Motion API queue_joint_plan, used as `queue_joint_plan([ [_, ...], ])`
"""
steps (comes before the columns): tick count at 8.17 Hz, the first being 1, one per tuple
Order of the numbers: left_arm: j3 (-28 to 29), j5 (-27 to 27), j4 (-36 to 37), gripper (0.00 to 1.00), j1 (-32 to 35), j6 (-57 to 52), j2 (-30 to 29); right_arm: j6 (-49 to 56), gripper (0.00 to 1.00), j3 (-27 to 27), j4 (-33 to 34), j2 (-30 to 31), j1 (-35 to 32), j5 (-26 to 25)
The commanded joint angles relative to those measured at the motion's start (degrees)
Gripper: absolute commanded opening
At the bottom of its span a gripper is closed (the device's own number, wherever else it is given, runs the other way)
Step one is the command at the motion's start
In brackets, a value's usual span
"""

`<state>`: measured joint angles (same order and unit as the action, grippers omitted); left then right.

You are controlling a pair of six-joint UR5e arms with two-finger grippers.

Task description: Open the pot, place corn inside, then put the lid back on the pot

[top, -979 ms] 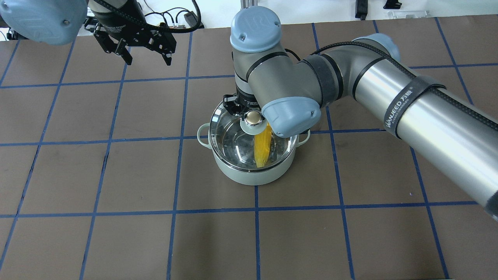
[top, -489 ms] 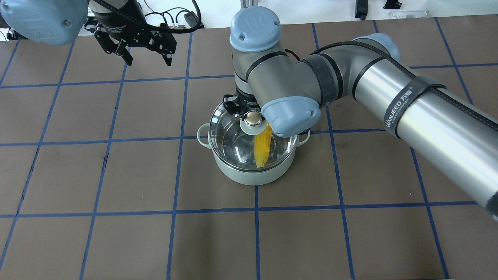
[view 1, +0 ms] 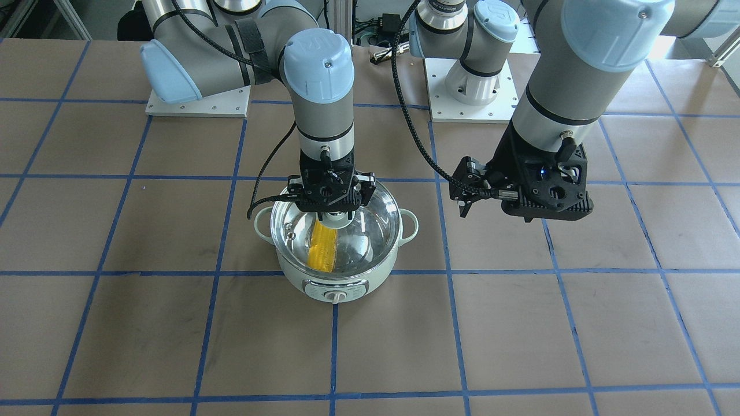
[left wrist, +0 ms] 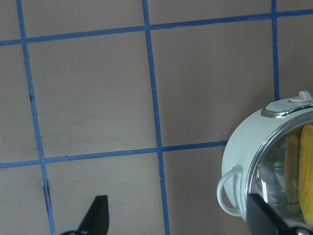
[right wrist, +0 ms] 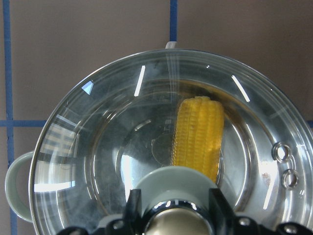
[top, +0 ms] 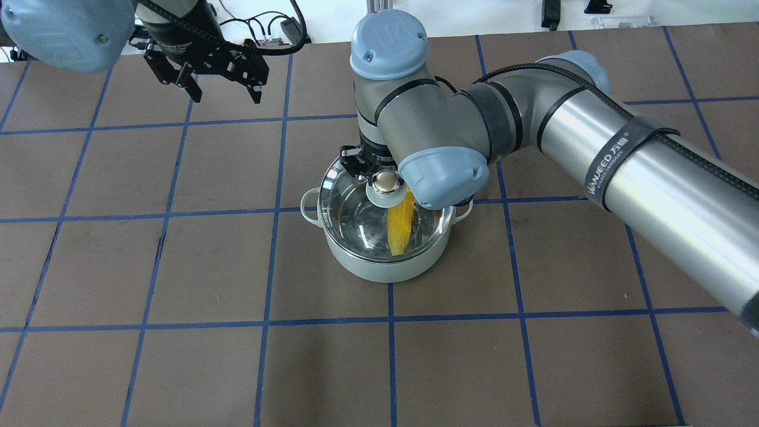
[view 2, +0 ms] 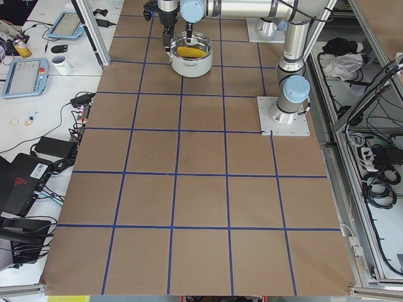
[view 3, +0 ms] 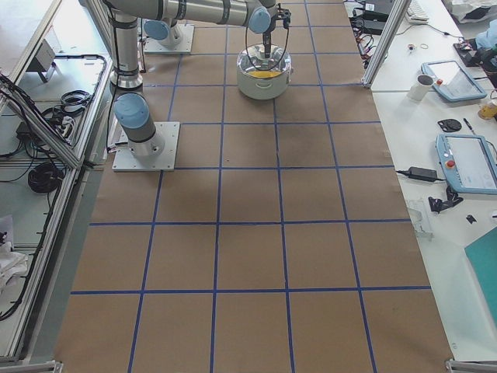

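L side: left gripper [top: 226, 95] hangs above table [top: 178, 267], well apart from pot, jaws spread wide, holding nothing

Centre: pot [top: 379, 270] upright on table, control panel facing away from robot. Corn [top: 400, 228] lies inside on the steel bottom, a bit right of centre, seen thru the glass. Nothing else in pot as far as I can tell. Lid [top: 350, 207] sits over pot mouth, looks level w/ rim all round; fully seated or not, can't tell

R side: right gripper [right wrist: 177, 218] comes straight down on lid's knob [top: 385, 180], fingers pinched against it either side

Step, by my read: the last one, lid back on, nearly done. Next calls for letting go of knob, then rising straight up so lid isn't dragged off-centre
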<state>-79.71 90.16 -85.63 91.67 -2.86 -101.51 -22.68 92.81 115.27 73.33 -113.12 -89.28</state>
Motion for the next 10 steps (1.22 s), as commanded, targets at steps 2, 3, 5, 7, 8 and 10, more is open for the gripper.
queue_joint_plan([
  [2, 0.2, 0.0, -0.1, 1.00, 0.0, 0.3, -0.2, -0.1, 0.03, 0.0, -0.7, 0.0, 0.0, 0.5],
  [3, 0.1, 0.0, -0.1, 1.00, 0.0, 0.3, -0.2, 0.2, 0.03, 0.0, -0.6, -0.1, 0.0, 0.6],
  [5, 0.1, 0.0, 0.0, 1.00, 0.0, 0.3, -0.3, 0.4, 0.03, 0.0, -0.5, -0.2, 0.0, 0.7],
  [7, 0.1, 0.0, 0.0, 1.00, 0.0, 0.2, -0.2, 0.4, 0.38, 0.0, -0.3, -0.2, 0.0, 0.5],
  [8, -0.1, 0.1, -0.1, 1.00, 0.0, -0.1, -0.1, 0.2, 0.72, 0.0, -0.4, -0.2, 0.0, 0.4],
  [10, 0.0, 0.1, 0.0, 1.00, -0.1, -0.3, 0.3, 0.7, 1.00, -0.3, -3.6, 0.5, 0.0, -0.5],
])
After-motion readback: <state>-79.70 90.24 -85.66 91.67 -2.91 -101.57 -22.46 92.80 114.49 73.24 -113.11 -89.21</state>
